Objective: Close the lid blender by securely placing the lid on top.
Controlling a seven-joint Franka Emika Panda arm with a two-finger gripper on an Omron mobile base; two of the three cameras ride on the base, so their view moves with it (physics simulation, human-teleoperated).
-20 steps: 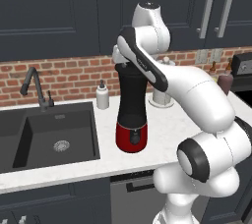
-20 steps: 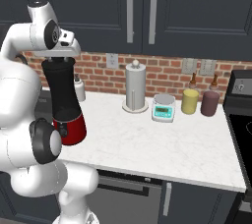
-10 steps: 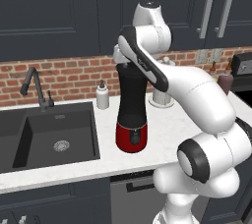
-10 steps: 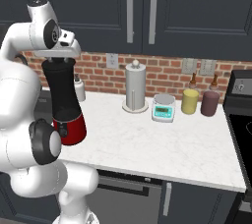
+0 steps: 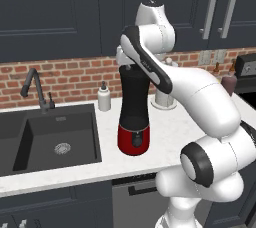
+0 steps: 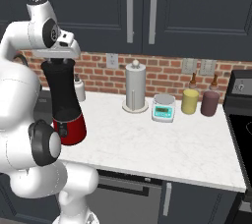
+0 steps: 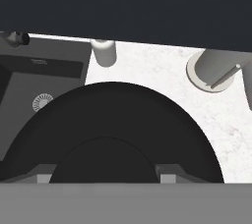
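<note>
Blender: tall appliance with black cylindrical jar and glossy red rounded base [image 5: 133,117] stands upright on the white marbled counter [image 6: 162,144], just right of the dark sink basin [image 5: 55,137].
Lid: flat round black disc with raised centre knob [image 7: 112,134] sits directly under my hand, spanning the jar top; its rim line against the jar is not resolvable from the base cameras.
Gripper: my two-finger gripper [image 7: 106,176] is at the jar mouth, a grey finger tip [image 7: 168,175] either side of the knob; gripping or merely alongside, I cannot tell.
Arm: reaches over from the right, wrist above the jar.
Neighbours: small white soap bottle [image 5: 104,97] by the brick wall, near the blender; white paper-towel roll on its stand [image 6: 135,88] well right; teal-faced kitchen scale [image 6: 163,107], yellow jar [image 6: 189,101] and dark purple jar [image 6: 210,103] beyond it.
</note>
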